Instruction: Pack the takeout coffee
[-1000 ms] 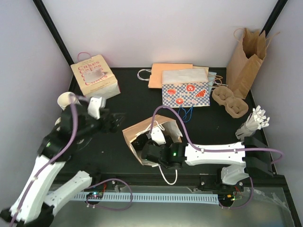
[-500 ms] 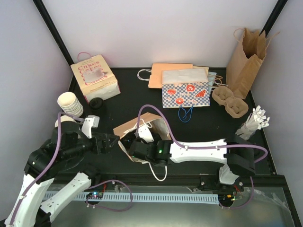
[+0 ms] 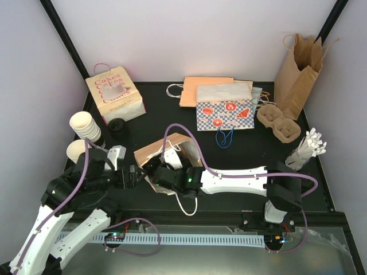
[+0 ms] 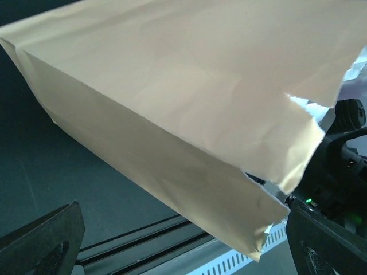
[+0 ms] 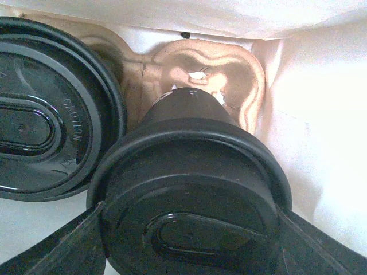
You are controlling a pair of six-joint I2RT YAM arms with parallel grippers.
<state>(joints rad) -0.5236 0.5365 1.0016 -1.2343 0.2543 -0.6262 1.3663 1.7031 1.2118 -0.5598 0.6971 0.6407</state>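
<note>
In the right wrist view the takeout coffee (image 5: 189,217), a cup under a round black lid, fills the gap between my right gripper's (image 5: 189,240) fingers, which are shut on its lid. It hangs over the free pocket of a pulp carrier (image 5: 206,63) inside the brown paper bag (image 3: 166,150). A second lidded cup (image 5: 46,132) sits in the carrier's left pocket. From above, my right gripper (image 3: 166,172) reaches into the bag's mouth. My left gripper (image 3: 133,175) stands open just left of the bag. The bag's wall (image 4: 172,114) fills the left wrist view, with my left gripper (image 4: 183,252) open below it.
Stacked lidless cups (image 3: 86,126), a single cup (image 3: 76,150) and a loose black lid (image 3: 117,125) stand at the left. A Cakes box (image 3: 114,94), checkered bag (image 3: 225,112), tall brown bag (image 3: 298,69), an empty carrier (image 3: 278,123) and a white bundle (image 3: 307,146) line the back and right.
The right arm has pushed further left, its gripper in the brown bag, and the bag has slid left. My left arm has swung away from the cups, down and right, up to the bag.
</note>
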